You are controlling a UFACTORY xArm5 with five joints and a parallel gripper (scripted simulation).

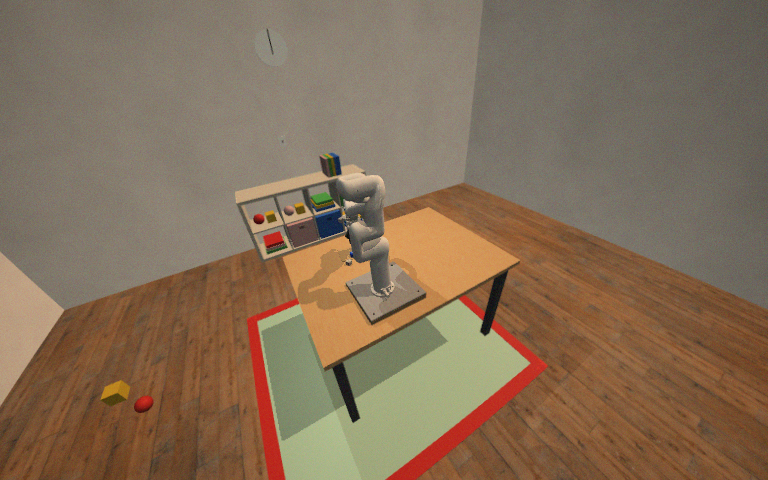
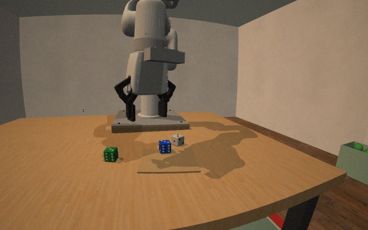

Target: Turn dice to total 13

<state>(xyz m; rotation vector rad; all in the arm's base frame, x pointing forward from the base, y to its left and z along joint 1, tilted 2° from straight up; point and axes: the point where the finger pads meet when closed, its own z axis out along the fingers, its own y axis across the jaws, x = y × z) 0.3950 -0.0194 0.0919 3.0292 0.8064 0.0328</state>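
In the exterior view, three dice lie flat on the wooden table. The green die (image 2: pixel 110 154) lies left of the thin tan mat (image 2: pixel 168 165), off it. The blue die (image 2: pixel 165 146) sits at the mat's far edge and the white die (image 2: pixel 178 140) sits just behind and right of it; I cannot tell whether either rests on the mat. My gripper (image 2: pixel 146 110) is open and empty, hanging fingers down above the table, behind the dice, in front of the arm's base. In the top view the arm (image 1: pixel 367 228) hides most of the gripper, and the dice are too small to make out.
The arm's grey base plate (image 2: pixel 149 122) is bolted to the table behind the dice. A green box with green balls (image 2: pixel 364 163) stands off the table at right. A shelf with toys (image 1: pixel 299 214) stands by the wall beyond the table. A red-bordered rug (image 1: pixel 397 380) lies under the table.
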